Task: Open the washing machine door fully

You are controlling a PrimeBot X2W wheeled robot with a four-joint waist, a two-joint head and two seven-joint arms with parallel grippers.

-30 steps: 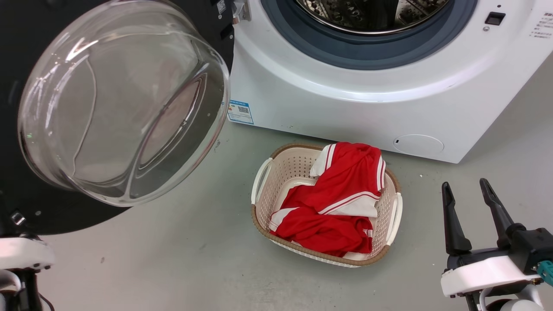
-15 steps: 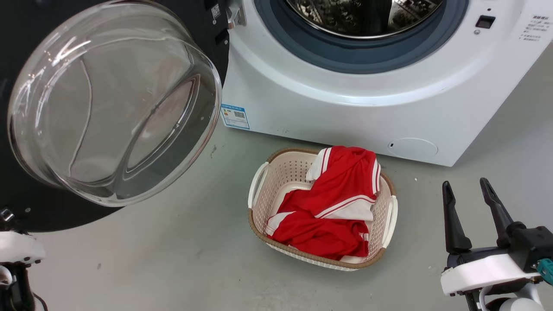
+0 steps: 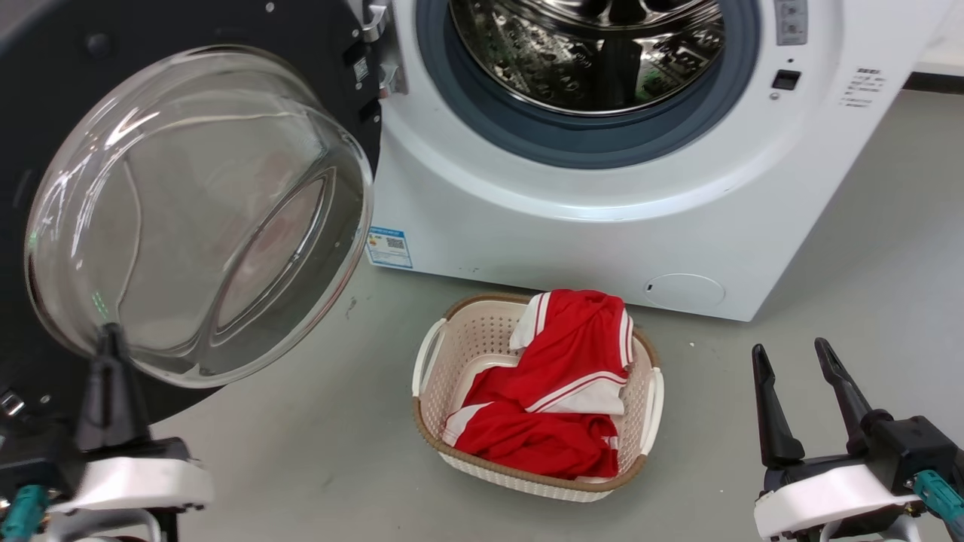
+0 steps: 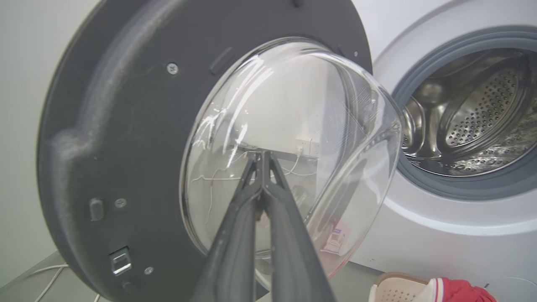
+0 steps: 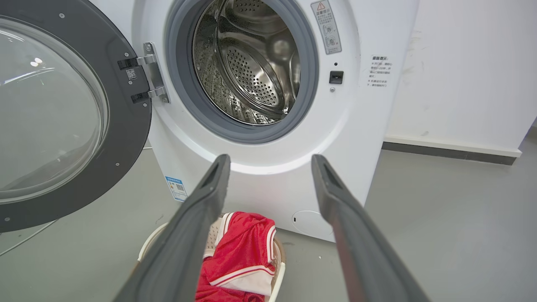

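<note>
The washing machine (image 3: 572,233) (image 5: 260,180) is a white front-loader with its steel drum showing. Its washing machine door (image 3: 45,135) (image 4: 126,147) (image 5: 126,138), black with a clear bulging glass bowl, stands swung wide open on the left, hinged at the machine's left side. My left gripper (image 3: 111,335) (image 4: 262,157) is shut, empty, fingers together, its tip in front of the lower part of the glass bowl. At the lower right, my right gripper (image 3: 791,354) (image 5: 270,161) is open and empty, above the floor and apart from the machine.
A beige laundry basket (image 3: 429,361) (image 5: 277,268) with red and white clothing (image 3: 557,391) stands on the grey floor in front of the machine. A white wall (image 5: 461,71) with a dark skirting runs to the right of the machine.
The head camera has tilted up, showing more of the drum. My left gripper has moved into the head view, fingers shut. The right gripper keeps its pose.
</note>
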